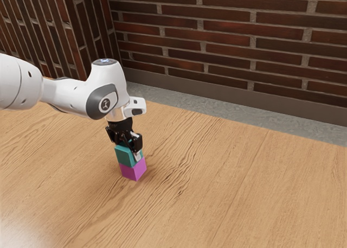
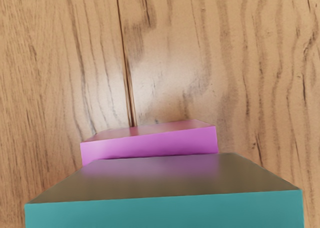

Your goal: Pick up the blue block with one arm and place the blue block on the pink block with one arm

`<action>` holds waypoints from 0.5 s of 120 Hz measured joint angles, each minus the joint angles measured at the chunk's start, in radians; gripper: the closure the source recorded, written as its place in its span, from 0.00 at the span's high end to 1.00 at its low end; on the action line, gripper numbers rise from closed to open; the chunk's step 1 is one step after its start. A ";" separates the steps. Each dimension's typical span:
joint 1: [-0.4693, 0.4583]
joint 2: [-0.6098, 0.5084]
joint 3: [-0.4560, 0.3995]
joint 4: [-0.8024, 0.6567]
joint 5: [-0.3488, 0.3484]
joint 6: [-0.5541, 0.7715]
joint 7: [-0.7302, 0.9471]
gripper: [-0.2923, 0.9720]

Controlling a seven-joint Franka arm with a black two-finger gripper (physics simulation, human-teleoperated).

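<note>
Teal block (image 1: 124, 155), smooth cube, clamped in jaws atop pink block (image 1: 133, 169).

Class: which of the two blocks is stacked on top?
The blue block, teal in shade, between the fingers of the gripper; the pink block lies beneath it on the table.

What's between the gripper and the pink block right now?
The blue block: the gripper clasps its upper part, and it sits right on the pink block, with no gap visible in the exterior view.
</note>
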 joint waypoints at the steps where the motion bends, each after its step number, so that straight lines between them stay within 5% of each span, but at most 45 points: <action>1: 0.000 0.000 0.000 0.000 0.000 0.000 0.000 0.46; 60: 0.000 0.023 0.002 0.028 0.001 -0.001 0.009 0.45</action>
